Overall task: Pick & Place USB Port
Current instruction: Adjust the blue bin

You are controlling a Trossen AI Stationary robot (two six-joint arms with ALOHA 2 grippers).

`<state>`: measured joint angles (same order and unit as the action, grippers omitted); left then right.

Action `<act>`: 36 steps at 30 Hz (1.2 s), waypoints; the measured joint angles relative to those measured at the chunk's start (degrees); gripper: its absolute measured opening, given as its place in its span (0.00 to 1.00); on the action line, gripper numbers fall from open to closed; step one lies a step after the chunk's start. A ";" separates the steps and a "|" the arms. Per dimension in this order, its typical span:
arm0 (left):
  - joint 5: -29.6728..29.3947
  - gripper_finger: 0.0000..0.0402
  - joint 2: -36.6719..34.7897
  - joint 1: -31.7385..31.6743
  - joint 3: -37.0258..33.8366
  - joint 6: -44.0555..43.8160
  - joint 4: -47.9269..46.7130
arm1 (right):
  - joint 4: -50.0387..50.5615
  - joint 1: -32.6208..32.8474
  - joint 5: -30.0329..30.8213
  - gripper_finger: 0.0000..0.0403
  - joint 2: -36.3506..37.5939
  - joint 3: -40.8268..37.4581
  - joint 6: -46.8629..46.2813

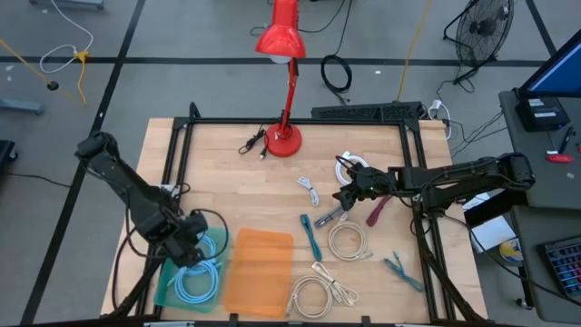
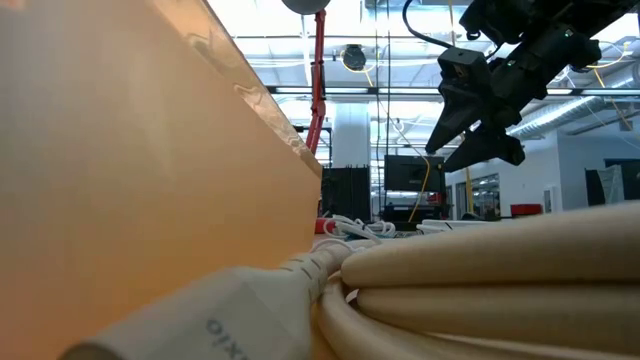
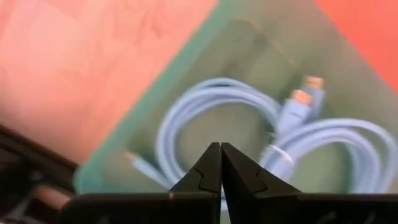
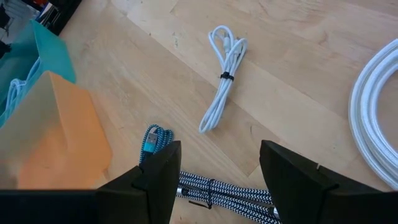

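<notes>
Pale blue cable [image 1: 196, 277] lies coiled inside the green bin [image 1: 164, 289], directly beneath the left gripper [image 1: 192, 247], whose jaws are pressed together with nothing between them. In the left wrist view the coil [image 3: 249, 134] sits past the closed tips, its two plugs lying side by side against the bin floor, which suggests this cable is already sorted and the jaws are shut simply because they have nothing more to carry there.

The right gripper [image 1: 347, 194] hangs over the middle of the worktop [image 1: 227, 173] with its jaws spread wide, holding nothing. Just under and between them lies a black-and-white braided cable [image 4: 224, 191], with a teal plug [image 4: 151, 142] just off the tip of one jaw. A white cable [image 4: 222, 78], tied at its middle, lies farther ahead of the jaws, and a thick white coil [image 4: 373, 118] curves past the other jaw. The spread looks set to straddle the braided bundle, probably the next piece to lift.

The orange bin [image 1: 259, 272] stands beside the green one, well away from the right jaws. Its place next to the filled bin suggests a second drop point, so the carry would run across the worktop toward it. Loose cables nearby could snag if the jaws close off-centre.
</notes>
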<state>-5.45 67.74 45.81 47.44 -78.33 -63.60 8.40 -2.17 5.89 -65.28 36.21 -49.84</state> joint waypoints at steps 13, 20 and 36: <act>-1.06 0.00 3.46 -13.72 -0.02 20.09 5.19 | 0.00 0.00 0.02 0.52 0.00 0.00 -0.48; -0.65 0.00 4.47 -18.92 -0.02 27.48 14.46 | 0.00 0.02 0.07 0.52 0.00 0.00 -1.11; 8.88 0.00 12.44 -23.40 0.25 39.22 22.20 | 0.24 -0.08 0.31 0.52 -0.02 -0.02 -0.66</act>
<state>3.43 80.18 22.41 47.69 -39.11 -41.40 8.64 -2.26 6.20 -65.30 36.18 -50.50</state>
